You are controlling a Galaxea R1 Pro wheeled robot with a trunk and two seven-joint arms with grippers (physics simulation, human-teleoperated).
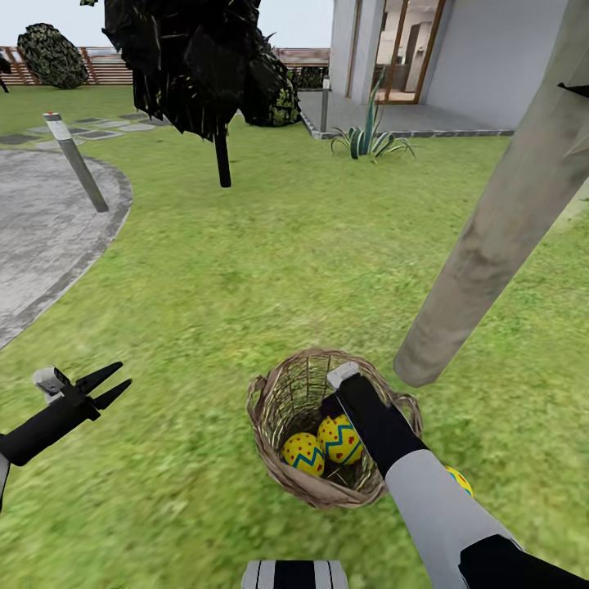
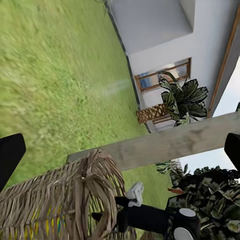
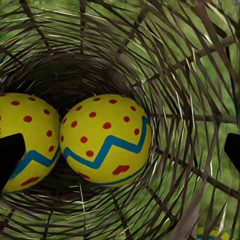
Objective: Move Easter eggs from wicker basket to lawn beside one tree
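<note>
Right gripper [image 1: 348,409] reached into wicker basket [image 1: 278,401] on lawn [image 1: 245,262], fingers [image 3: 10,155] apart and empty | two Easter eggs [image 3: 106,139] lying touching in the basket bottom between those fingers | third egg [image 1: 460,479] on grass beside basket, near tree [image 1: 491,229] | left gripper [image 1: 114,383] held well clear, fingers parted.

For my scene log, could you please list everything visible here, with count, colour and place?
Easter eggs: two, yellow with blue zigzags, inside the basket; a third on the grass behind the right arm.
Wicker basket: one, tan, on the lawn.
Tree trunk: one, pale grey-beige, just beyond the basket.
Dark tree: one, black trunk, farther back.
Paved path: grey, left.
Bollard: one, grey, by the path.
House: grey, far right.
Left claw: black, open, above grass.
Right claw: black, open, inside the basket.
</note>
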